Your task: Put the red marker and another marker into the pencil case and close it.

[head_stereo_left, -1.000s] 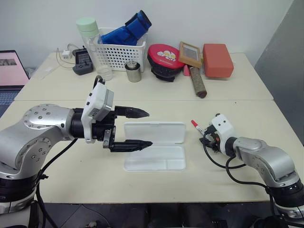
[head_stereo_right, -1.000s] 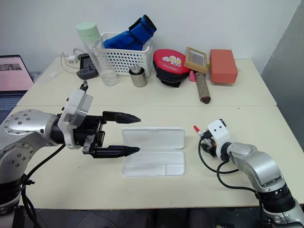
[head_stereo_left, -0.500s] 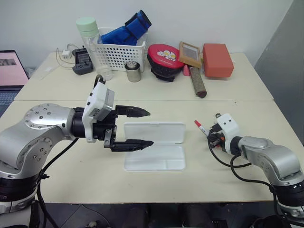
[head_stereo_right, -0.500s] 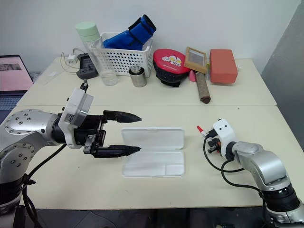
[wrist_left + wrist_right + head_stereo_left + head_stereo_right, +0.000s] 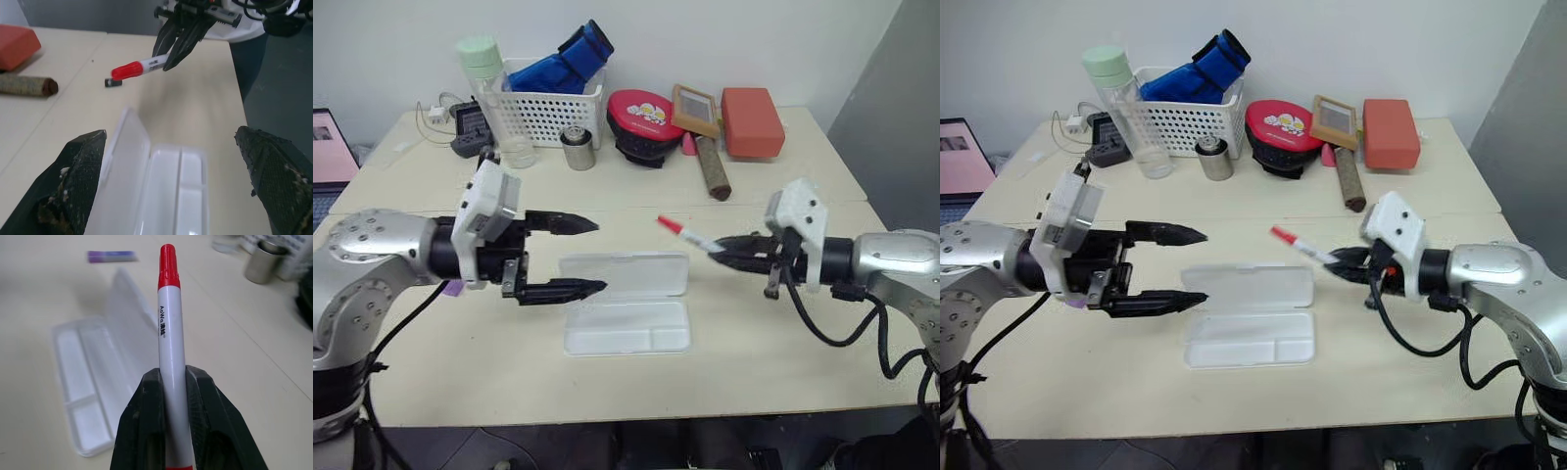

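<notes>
The red marker point(image 5: 683, 232), white-barrelled with a red cap, is held off the table, cap pointing toward my left arm. My right gripper point(image 5: 717, 247) is shut on its barrel point(image 5: 168, 333), to the right of the pencil case and above the table. The pencil case point(image 5: 625, 275) lies open and flat, lid at the back and divided tray point(image 5: 80, 382) in front. My left gripper point(image 5: 599, 256) hovers open over the case's left end with nothing between its fingers. The other marker, a purple highlighter point(image 5: 111, 255), lies on the table to the left of the case, partly under my left arm point(image 5: 1072, 302).
At the back stand a white mesh basket point(image 5: 548, 113) holding a blue item, a clear bottle point(image 5: 494, 98), a metal cup point(image 5: 575, 149), a red round case point(image 5: 639, 113), a brush point(image 5: 695, 108), a brown roll point(image 5: 710, 168) and a red box point(image 5: 752, 121). A laptop point(image 5: 323, 147) sits at far left.
My right gripper closed on the red marker and lifted it from the table, swinging up and left toward the case. My left arm shifted slightly left, still open.
</notes>
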Controlling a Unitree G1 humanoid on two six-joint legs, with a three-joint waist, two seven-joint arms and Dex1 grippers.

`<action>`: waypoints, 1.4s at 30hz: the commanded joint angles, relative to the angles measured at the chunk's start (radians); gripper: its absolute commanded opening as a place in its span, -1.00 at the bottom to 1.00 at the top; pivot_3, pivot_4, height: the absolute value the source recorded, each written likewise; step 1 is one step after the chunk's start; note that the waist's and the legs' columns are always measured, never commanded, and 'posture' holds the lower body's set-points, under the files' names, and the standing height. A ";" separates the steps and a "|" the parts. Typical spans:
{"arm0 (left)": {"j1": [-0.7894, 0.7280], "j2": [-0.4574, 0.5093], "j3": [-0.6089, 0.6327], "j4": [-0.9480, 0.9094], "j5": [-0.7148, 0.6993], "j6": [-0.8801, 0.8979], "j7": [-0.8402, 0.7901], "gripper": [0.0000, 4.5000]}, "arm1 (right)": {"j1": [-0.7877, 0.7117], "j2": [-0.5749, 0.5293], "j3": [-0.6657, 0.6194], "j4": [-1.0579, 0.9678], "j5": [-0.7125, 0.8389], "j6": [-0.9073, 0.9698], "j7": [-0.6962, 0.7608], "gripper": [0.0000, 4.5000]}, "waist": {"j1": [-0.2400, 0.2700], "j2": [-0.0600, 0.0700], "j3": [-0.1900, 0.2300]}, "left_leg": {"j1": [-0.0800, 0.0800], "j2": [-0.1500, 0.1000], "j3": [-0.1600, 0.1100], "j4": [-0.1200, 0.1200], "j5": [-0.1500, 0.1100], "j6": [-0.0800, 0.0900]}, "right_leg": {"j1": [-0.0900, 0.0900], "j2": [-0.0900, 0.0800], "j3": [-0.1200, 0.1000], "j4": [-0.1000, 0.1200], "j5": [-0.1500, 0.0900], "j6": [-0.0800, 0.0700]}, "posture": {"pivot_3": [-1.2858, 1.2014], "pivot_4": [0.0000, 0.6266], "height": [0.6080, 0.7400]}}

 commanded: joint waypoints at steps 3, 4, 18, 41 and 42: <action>0.146 0.076 0.214 -0.023 -0.025 0.021 -0.088 1.00 | -0.104 0.052 0.246 0.119 -0.170 -0.128 0.060 -0.87 | 0.006 0.000 0.000 | 0.000 0.000 0.000 0.000 0.000 0.000 | 0.000 0.000 0.000 0.000 0.000 0.000 | 0.03 -0.52 1.00; 0.171 0.082 0.239 -0.026 -0.023 0.021 -0.095 1.00 | -0.111 0.062 0.288 0.138 -0.198 -0.150 0.075 -0.87 | 0.007 0.000 0.000 | 0.000 0.000 0.001 0.000 0.000 0.000 | 0.000 0.000 0.000 0.000 0.000 0.000 | 0.03 -0.52 1.00; 0.311 0.069 0.369 -0.128 -0.074 0.054 -0.047 1.00 | -0.113 0.233 0.553 0.376 -0.445 -0.317 0.149 -0.87 | 0.013 0.000 0.000 | -0.001 0.006 0.001 0.000 0.000 -0.001 | -0.002 0.003 0.000 -0.001 0.002 -0.004 | 0.03 -0.52 1.00; 0.286 0.070 0.319 -0.126 -0.101 0.036 -0.001 1.00 | -0.117 0.301 0.497 0.403 -0.521 -0.350 0.242 0.12 | 0.012 0.000 0.000 | 0.000 0.012 0.001 0.000 0.000 -0.002 | -0.003 0.010 0.001 -0.001 0.004 -0.008 | 0.03 -0.52 1.00; 0.284 0.069 0.316 -0.125 -0.101 0.035 -0.001 1.00 | -0.116 0.300 0.489 0.395 -0.518 -0.344 0.244 0.21 | 0.012 0.000 0.000 | 0.000 0.012 0.001 0.000 0.000 -0.002 | -0.003 0.010 0.001 -0.001 0.004 -0.008 | 0.03 -0.52 1.00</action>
